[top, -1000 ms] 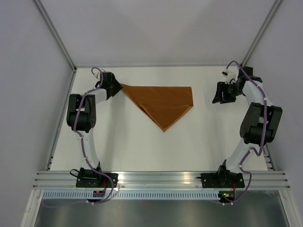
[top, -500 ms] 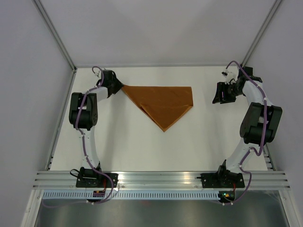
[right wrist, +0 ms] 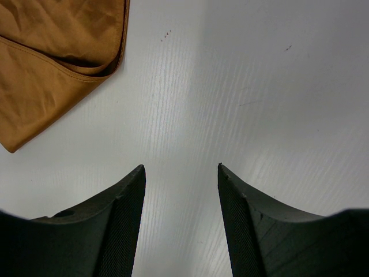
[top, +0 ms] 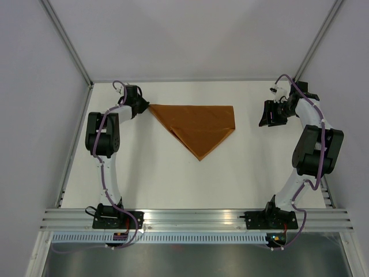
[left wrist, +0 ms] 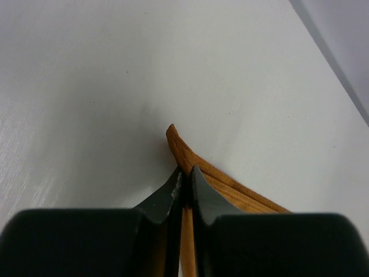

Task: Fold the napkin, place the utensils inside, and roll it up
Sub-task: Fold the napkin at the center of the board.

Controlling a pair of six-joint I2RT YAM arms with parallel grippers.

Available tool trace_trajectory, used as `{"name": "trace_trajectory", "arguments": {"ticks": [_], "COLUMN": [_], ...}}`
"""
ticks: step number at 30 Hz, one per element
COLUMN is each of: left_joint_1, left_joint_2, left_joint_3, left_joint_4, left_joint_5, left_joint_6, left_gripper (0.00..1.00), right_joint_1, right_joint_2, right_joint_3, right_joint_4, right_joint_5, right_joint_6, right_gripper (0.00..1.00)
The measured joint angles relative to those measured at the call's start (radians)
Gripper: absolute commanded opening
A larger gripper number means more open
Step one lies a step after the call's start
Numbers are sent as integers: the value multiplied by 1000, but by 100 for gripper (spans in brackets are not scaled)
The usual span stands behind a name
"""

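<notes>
Left arm [top: 102, 135] and right arm [top: 314, 144] have white links and black joint housings; purple cables [top: 103, 176] run along each; the bases [top: 115, 218] are black; the right gripper [right wrist: 180, 167] has dark wedge-shaped fingers [right wrist: 118, 231], finely ribbed.

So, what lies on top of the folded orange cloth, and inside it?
Nothing lies on top of the rust-orange cloth napkin; only its left corner is pinched in the left gripper. The inside is hidden by the upper layer.

Plain rust-orange napkin [top: 199, 128], white table [top: 173, 179], black left gripper [left wrist: 185, 173], black right gripper [right wrist: 181, 167].
</notes>
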Motion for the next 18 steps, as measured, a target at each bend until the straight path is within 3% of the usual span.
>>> {"name": "trace_trajectory", "arguments": {"ticks": [8, 18], "left_joint_1": [0, -3], "left_joint_2": [0, -56], "left_joint_3": [-119, -296], "left_joint_4": [227, 509], "left_joint_5": [115, 328], "left_joint_6": [2, 19], "left_gripper": [2, 3], "right_joint_1": [0, 0], "right_joint_2": [0, 0], "right_joint_3": [0, 0], "right_joint_4": [0, 0], "right_joint_5": [0, 0], "right_joint_6": [0, 0], "right_gripper": [59, 59]}}
